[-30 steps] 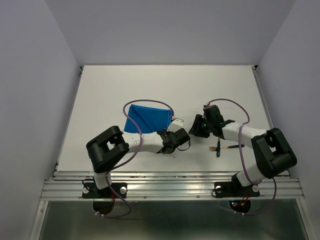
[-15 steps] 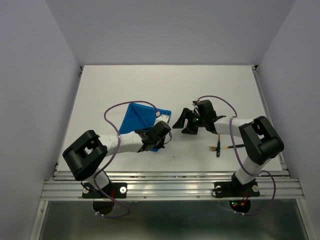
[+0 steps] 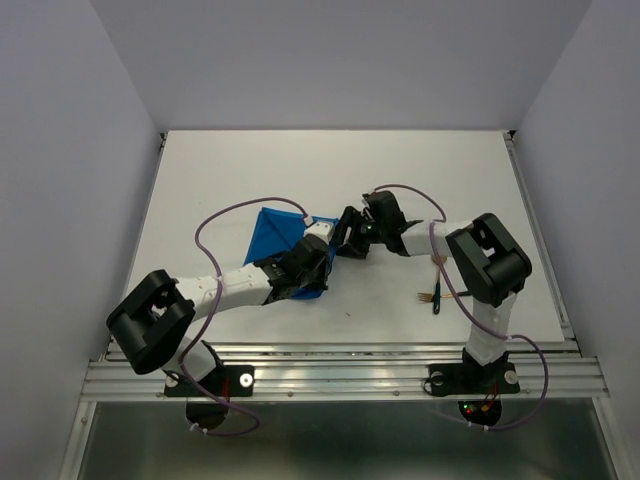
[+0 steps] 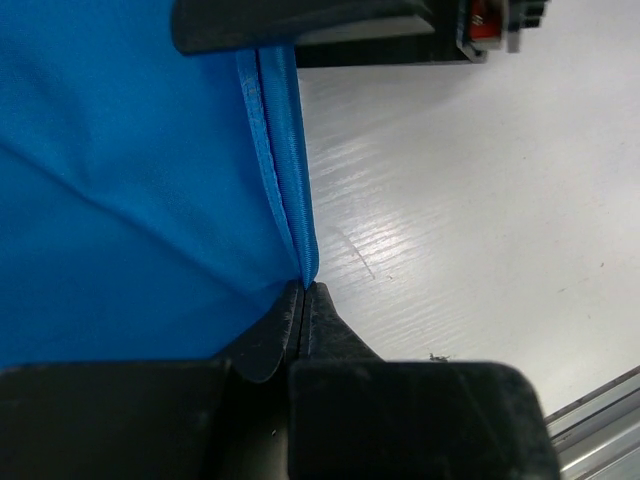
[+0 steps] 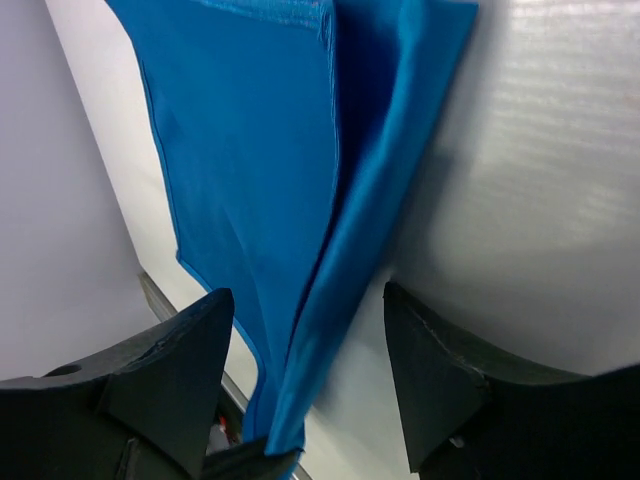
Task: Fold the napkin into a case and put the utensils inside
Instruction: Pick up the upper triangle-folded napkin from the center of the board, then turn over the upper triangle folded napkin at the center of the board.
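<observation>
The blue napkin (image 3: 278, 234) lies partly folded at the table's middle, one corner lifted. My left gripper (image 3: 312, 268) is shut on its hemmed edge; in the left wrist view the jaws (image 4: 305, 288) pinch the hem and the cloth (image 4: 130, 190) fills the left. My right gripper (image 3: 345, 238) is open at the napkin's right edge. In the right wrist view its fingers (image 5: 170, 375) stand either side of a raised fold of the napkin (image 5: 250, 170), not closed on it. The fork and spoon (image 3: 437, 296) lie on the table to the right. No case shape shows.
The white table (image 3: 330, 170) is walled on three sides. A metal rail (image 3: 340, 352) runs along the near edge. Purple cables loop above both arms near the napkin.
My left gripper has lifted the napkin's corner a little. My right arm has swung left from near the utensils to the napkin's edge.
</observation>
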`<action>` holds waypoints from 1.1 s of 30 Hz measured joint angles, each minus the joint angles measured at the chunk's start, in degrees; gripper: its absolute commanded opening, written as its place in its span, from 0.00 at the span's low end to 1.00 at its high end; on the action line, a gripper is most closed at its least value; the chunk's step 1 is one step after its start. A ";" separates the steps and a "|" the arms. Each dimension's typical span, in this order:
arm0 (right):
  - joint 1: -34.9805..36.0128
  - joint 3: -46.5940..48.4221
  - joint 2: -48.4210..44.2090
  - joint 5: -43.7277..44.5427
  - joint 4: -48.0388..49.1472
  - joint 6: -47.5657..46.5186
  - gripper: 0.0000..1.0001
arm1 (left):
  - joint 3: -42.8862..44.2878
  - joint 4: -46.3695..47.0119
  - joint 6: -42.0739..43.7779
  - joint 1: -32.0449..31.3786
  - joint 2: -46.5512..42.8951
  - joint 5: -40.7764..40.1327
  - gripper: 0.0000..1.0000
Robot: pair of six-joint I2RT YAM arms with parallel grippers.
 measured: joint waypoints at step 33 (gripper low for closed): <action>-0.02 9.86 8.59 10.23 -2.36 4.57 0.01 | -1.77 1.46 0.39 0.39 -1.84 1.75 0.00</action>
